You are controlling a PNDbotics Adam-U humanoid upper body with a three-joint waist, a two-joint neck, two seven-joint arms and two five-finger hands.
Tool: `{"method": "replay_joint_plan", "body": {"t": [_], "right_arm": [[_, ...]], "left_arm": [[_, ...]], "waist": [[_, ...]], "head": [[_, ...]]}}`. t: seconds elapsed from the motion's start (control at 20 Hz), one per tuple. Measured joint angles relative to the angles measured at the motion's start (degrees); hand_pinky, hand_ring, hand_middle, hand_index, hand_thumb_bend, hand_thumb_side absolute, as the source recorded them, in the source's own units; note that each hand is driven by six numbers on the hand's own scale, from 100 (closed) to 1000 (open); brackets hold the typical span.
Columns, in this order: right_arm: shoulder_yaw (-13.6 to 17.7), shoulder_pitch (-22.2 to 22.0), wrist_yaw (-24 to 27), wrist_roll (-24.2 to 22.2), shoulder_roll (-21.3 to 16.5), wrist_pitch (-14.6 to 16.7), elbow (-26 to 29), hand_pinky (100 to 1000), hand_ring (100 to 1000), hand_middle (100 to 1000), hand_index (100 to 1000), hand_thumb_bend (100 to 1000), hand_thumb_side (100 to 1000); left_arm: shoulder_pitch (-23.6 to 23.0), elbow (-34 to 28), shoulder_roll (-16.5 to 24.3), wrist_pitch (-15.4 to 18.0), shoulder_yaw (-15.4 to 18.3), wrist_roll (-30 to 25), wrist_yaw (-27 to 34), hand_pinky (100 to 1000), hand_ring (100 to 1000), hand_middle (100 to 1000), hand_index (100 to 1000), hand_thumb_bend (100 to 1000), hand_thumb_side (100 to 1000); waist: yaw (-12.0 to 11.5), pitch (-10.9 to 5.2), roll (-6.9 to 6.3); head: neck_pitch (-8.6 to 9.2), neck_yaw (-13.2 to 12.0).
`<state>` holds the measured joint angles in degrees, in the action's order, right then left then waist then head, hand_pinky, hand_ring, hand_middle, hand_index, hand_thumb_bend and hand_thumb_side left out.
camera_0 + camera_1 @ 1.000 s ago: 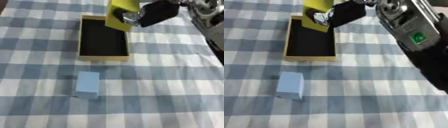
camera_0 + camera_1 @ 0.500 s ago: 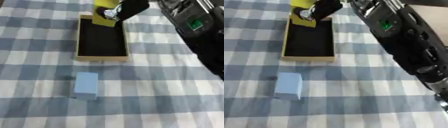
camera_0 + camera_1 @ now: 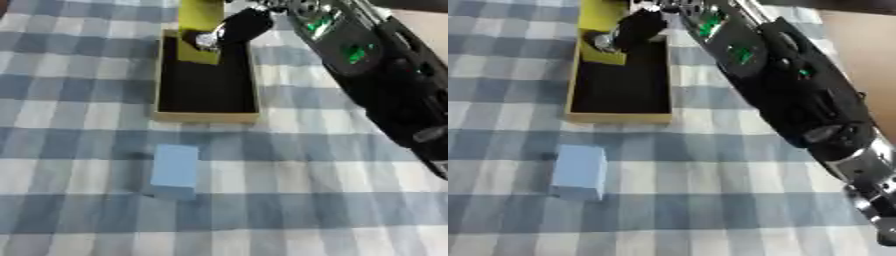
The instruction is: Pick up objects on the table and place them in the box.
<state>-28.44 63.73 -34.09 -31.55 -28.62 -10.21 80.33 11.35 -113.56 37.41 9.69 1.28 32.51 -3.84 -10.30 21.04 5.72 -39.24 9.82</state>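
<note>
the yellow block (image 3: 199,22) is a flat-sided, olive-yellow slab, standing nearly upright with its lower end above the far end of the box (image 3: 206,116). the right hand (image 3: 234,29) has its dark fingers (image 3: 248,24) curled against the block's right face, with a small silver part showing at the block's surface; the fingers grip the block. the box is a shallow open tray with tan walls and a black inside, lying lengthwise away from the camera on the blue-and-white checked tabletop (image 3: 332,175). the light blue block (image 3: 174,169) is a plain rectangular piece lying flat on the tabletop, just in front of the box's near wall and slightly to its left, apart from it.

compared with a second ago, the yellow block has come from above the box's far right corner to over the box's far end and sits lower, still above it. the right arm (image 3: 789,95) now stretches far across the area right of the box. the light blue block keeps its place relative to the box. the left hand shows in neither view.
</note>
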Motion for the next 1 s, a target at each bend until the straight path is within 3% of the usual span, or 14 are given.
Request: {"method": "replay_joint_plan", "body": {"t": [0.1,0.25,0.55,1.0], "right_arm": [[-0.3,-0.3,-1.2,-0.4,0.4,1.0,-2.4,786,738,550,701,212,532],[-0.4,-0.3,-2.3,-0.8,1.2,3.1,-5.4,807,803,624,795,298,560],[0.5,0.2,-4.4,-0.9,1.6,7.0,-6.8,839,871,733,860,380,578],[3.1,0.3,-7.4,0.4,1.5,6.7,-4.4,848,883,749,882,411,625]], "left_arm": [[0.2,0.0,0.0,0.0,0.0,0.0,0.1,622,645,672,888,402,1000],[0.2,0.0,0.0,0.0,0.0,0.0,0.1,622,644,672,888,401,1000],[0.2,0.0,0.0,0.0,0.0,0.0,0.2,622,644,672,888,400,1000],[0.2,0.0,0.0,0.1,0.0,0.1,0.3,622,644,671,888,402,1000]], "waist": [[-0.1,-0.01,-0.02],[-0.3,-0.02,-0.15],[-0.2,-0.06,-0.29],[0.2,-0.61,-0.35]], "head": [[-0.11,0.2],[-0.58,0.5],[-1.09,0.6],[-1.07,0.3]]}}
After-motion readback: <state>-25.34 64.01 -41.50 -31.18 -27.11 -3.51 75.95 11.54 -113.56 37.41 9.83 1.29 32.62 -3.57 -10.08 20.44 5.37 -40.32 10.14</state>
